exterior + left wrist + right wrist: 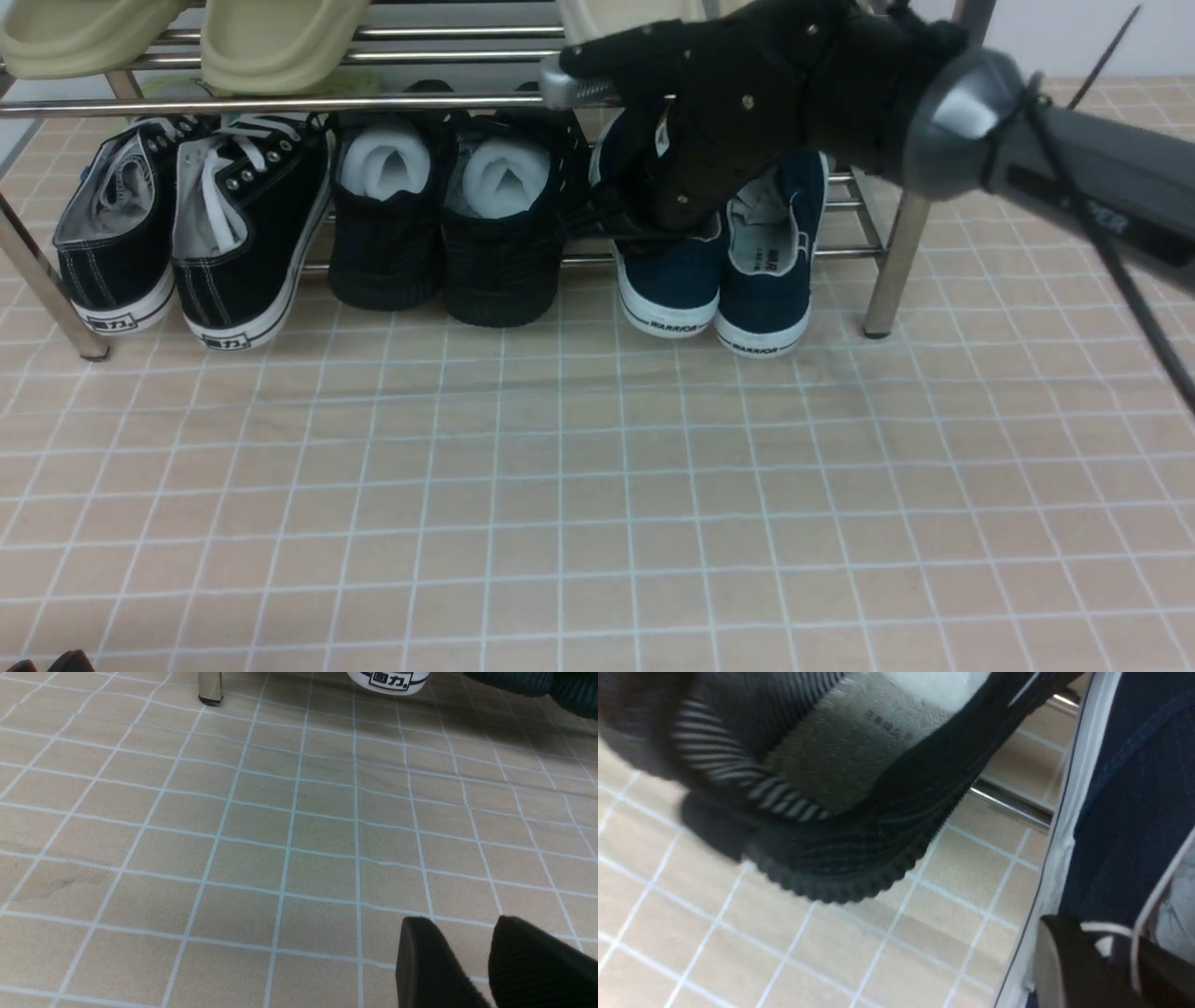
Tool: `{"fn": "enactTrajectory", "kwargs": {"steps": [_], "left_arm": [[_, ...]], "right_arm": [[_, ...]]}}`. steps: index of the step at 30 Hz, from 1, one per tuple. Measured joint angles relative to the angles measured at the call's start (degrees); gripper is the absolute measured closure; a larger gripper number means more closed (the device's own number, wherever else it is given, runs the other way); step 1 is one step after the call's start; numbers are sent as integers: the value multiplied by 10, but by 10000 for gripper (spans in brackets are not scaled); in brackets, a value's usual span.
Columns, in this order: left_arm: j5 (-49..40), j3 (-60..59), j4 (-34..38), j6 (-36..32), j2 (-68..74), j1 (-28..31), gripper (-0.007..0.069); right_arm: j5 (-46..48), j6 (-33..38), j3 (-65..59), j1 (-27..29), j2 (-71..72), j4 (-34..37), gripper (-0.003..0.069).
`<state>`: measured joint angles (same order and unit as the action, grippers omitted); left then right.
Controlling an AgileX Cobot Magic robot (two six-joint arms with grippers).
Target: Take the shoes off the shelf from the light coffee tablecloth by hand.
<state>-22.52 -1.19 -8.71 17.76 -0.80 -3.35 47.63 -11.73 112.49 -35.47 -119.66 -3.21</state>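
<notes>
Shoes (764,301) pinched at the right end of the shelf (280,101)

Canvas uppers in deep navy, thick white rubber soles stamped WARRIOR across the heels, grey insoles inside: that is the pair. It sits on the shelf's bottom tier at the far right, next to the right front post. The heels poke out past the front rail and hang above the light coffee tablecloth (597,485).

The right gripper (683,217) reaches in under the shelf's top rail and dips into the left shoe of the pair. From its wrist camera, one black finger (1069,961) presses on the outside of the white-edged collar. The jaws are drawn nearly together, with that shoe's side wall caught between them. Both shoes rest on the tier.

On the same tier, the all-black shoes (448,252) with white stuffing fill the middle of the shelf. The black lace-up sneakers (243,233) take its left end.

The left gripper (460,926) hovers low over the cloth in front of the shelf, jaws parted and empty.
</notes>
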Motion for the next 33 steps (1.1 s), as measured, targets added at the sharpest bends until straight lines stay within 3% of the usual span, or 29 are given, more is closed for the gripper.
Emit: {"fn": "enactTrajectory", "kwargs": {"steps": [10,22,33], "left_arm": [[0,0,0,0,0,0,384],[0,0,0,0,0,0,384],[0,0,0,0,0,0,384]], "right_arm": [[96,27,0,-12,63,20,624],[245,67,2,-102,189,48,624],[250,70,-27,-151,237,21,624]]}}
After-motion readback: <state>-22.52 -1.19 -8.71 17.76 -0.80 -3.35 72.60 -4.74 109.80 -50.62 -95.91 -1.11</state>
